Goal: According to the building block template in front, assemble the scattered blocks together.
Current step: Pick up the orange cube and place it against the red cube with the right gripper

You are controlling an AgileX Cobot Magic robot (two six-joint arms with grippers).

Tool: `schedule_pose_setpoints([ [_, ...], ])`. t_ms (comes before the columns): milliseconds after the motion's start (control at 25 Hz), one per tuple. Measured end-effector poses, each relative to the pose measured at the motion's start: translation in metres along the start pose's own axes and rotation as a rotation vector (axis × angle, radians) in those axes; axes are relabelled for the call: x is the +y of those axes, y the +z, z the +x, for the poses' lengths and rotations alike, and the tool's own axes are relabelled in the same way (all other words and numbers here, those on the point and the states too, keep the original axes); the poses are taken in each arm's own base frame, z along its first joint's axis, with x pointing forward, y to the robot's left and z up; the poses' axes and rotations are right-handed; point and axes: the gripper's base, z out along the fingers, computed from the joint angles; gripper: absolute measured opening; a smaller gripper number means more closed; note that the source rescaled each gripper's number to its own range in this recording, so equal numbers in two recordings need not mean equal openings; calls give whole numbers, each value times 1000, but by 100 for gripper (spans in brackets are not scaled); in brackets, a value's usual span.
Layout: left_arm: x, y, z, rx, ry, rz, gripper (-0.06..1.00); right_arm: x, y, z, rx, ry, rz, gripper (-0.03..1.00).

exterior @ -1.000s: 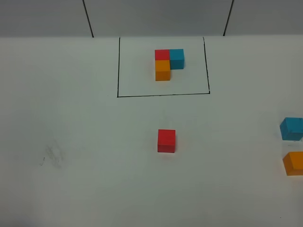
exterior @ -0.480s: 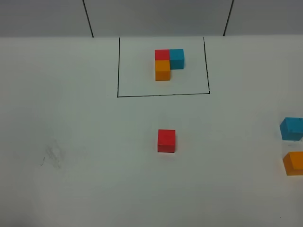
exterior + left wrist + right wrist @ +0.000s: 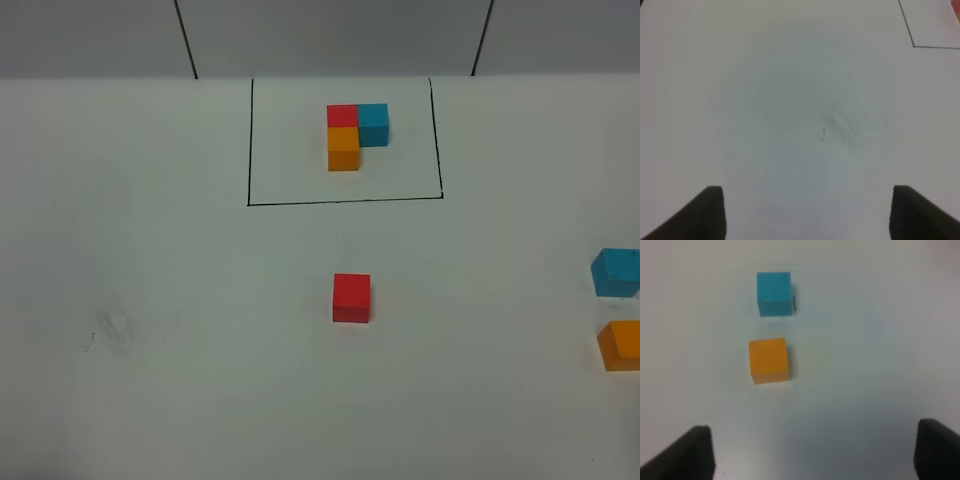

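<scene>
- The template (image 3: 357,134) sat framed, far back on the table (image 3: 150,250).
- The red block (image 3: 351,297) lay mid-table, with the blue block (image 3: 616,272) and orange block (image 3: 622,345) at the right edge.
- The left gripper (image 3: 807,215) and right gripper (image 3: 815,452) were spread wide, holding nothing.

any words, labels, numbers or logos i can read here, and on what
None can be read.
The template cubes, the loose red cube, blue cube and orange cube have plain faces.
The black rectangle is a bare drawn line.
The small dark mark on the table is only a scuff.
</scene>
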Motion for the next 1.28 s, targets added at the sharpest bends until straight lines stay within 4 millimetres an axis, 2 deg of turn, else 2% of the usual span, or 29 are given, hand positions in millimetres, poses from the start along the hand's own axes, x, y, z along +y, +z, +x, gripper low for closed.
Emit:
schedule_pose_setpoints([
  [120,0,0,0,0,0,0,52,9,23,-28,138,-25,28,79],
  [200,0,0,0,0,0,0,52,15,42,-40,225,-41,43,81],
  [360,0,0,0,0,0,0,52,26,81,-50,329,-67,45,82],
  [520,0,0,0,0,0,0,52,34,110,-55,363,-75,28,82],
  [680,0,0,0,0,0,0,52,37,134,-54,392,-45,20,82],
  [840,0,0,0,0,0,0,52,27,156,-40,401,3,29,82],
  [1280,0,0,0,0,0,-1,52,27,193,-20,415,-50,-4,81],
])
